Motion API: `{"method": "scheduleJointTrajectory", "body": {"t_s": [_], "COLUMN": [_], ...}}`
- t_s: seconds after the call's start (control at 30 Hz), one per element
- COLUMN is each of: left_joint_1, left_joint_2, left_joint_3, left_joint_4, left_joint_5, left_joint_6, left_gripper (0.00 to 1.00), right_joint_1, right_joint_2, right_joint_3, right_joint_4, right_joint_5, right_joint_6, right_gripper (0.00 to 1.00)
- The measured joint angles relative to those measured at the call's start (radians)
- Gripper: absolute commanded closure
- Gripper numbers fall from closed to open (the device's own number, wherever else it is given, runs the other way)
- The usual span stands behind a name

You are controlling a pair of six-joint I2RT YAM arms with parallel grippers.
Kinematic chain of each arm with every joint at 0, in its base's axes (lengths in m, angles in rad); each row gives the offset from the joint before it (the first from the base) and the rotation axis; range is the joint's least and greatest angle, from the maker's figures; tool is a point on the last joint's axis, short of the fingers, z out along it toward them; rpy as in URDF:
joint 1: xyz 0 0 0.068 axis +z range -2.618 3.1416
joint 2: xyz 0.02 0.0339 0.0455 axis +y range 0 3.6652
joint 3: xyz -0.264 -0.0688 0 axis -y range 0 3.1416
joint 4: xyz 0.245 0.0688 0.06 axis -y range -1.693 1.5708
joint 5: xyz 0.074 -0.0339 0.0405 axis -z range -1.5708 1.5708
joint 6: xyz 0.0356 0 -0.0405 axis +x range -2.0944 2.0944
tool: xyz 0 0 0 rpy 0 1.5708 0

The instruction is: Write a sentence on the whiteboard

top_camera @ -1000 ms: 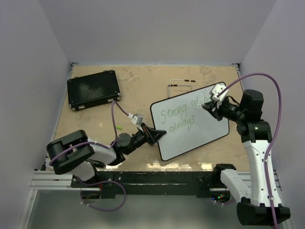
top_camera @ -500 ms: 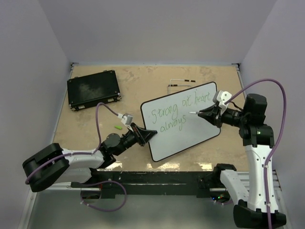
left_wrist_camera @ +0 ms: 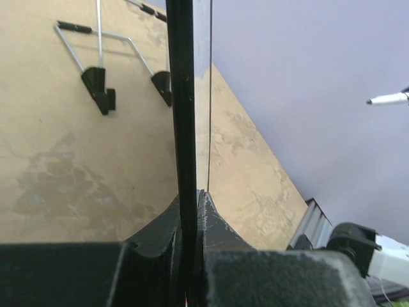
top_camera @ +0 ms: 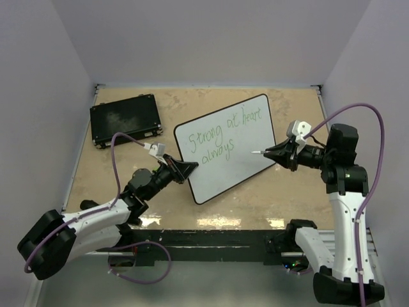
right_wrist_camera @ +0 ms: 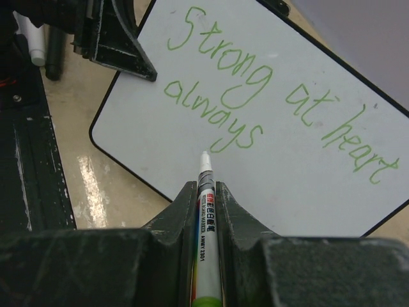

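The whiteboard (top_camera: 246, 160) is tilted, and my left gripper (top_camera: 190, 168) is shut on its lower left edge. In the left wrist view the whiteboard (left_wrist_camera: 185, 96) shows edge-on between the fingers of the left gripper (left_wrist_camera: 193, 197). The sentence (top_camera: 220, 131) in green reads "Strong at heart" with "always" beneath it, and shows again as the sentence (right_wrist_camera: 230, 70) in the right wrist view. My right gripper (top_camera: 273, 153) is shut on a green marker (right_wrist_camera: 208, 217). The marker tip (right_wrist_camera: 204, 157) points at the whiteboard (right_wrist_camera: 307, 173) just below "always", apart from its face.
A flat black case (top_camera: 124, 120) lies at the back left. A wire stand (left_wrist_camera: 102, 57) rests on the tan table (top_camera: 128, 160) behind the board. Lilac walls close in the back and sides. The rail (top_camera: 211, 238) runs along the near edge.
My left gripper has carried the whiteboard left and toward the back, covering the wire stand. My right gripper has moved the marker only a little.
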Motion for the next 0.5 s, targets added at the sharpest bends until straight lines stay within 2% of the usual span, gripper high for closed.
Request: {"method": "scheduleJointTrajectory", "body": {"t_s": [0.23, 0.5], "left_joint_1": [0.111, 0.131], "left_joint_2": [0.101, 0.191], "left_joint_3": [0.083, 0.12], "left_joint_4": [0.013, 0.074], "left_joint_5": [0.103, 0.187], "left_joint_6": [0.026, 0.043], "left_gripper": [1.0, 1.0], "right_joint_1": [0.0, -0.001], "right_joint_2": [0.046, 0.053], "right_joint_3": [0.029, -0.014], "right_joint_4": [-0.013, 0.027], "right_joint_5": [-0.016, -0.005], "right_joint_6": [-0.01, 0.0], "right_gripper": [1.0, 1.0]}}
